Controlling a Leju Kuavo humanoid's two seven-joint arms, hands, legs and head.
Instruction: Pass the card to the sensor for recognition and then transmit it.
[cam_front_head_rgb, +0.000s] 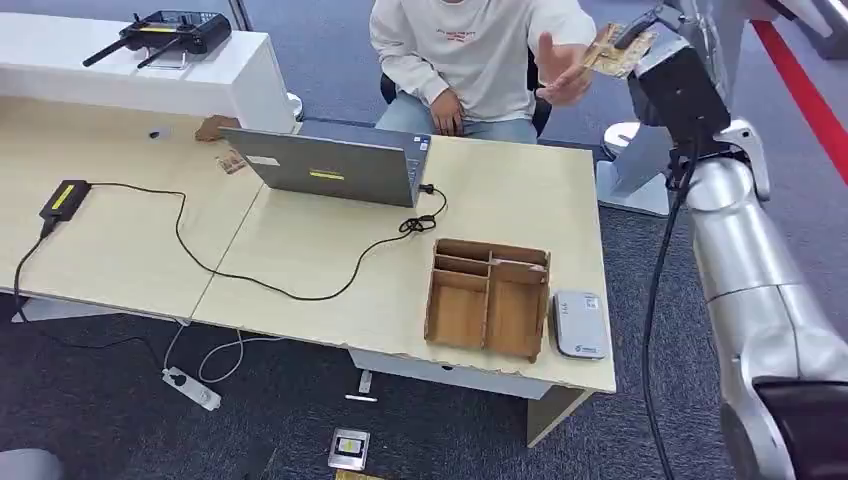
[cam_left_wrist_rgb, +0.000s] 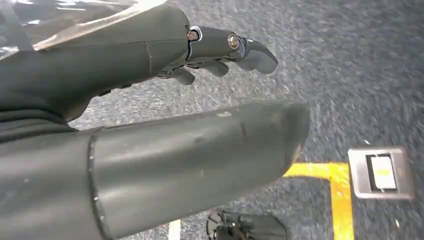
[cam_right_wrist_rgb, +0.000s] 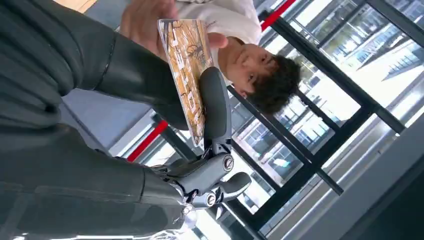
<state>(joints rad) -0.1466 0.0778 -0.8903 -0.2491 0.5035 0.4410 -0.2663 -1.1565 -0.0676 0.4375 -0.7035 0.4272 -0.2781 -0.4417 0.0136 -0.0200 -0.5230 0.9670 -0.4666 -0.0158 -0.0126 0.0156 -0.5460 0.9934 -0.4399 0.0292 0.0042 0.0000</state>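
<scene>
My right hand (cam_front_head_rgb: 640, 35) is raised at the far right and pinches a patterned tan card (cam_front_head_rgb: 612, 52) between thumb and fingers (cam_right_wrist_rgb: 214, 107). The card (cam_right_wrist_rgb: 187, 65) shows its patterned face in the right wrist view. A seated person in a white sweatshirt (cam_front_head_rgb: 480, 50) has one hand (cam_front_head_rgb: 562, 72) on the card's far end (cam_right_wrist_rgb: 145, 20). The grey sensor pad (cam_front_head_rgb: 579, 324) lies on the desk's front right corner. My left hand (cam_left_wrist_rgb: 220, 47) hangs over the carpet with fingers slightly curled and nothing in it.
A wooden divided tray (cam_front_head_rgb: 488, 296) sits beside the sensor. A grey laptop (cam_front_head_rgb: 335, 165) with a trailing black cable (cam_front_head_rgb: 300, 290) stands mid-desk. A black box (cam_front_head_rgb: 65, 198) lies at the left, a controller (cam_front_head_rgb: 165, 32) on the white counter. A floor socket (cam_left_wrist_rgb: 381, 172) is in the carpet.
</scene>
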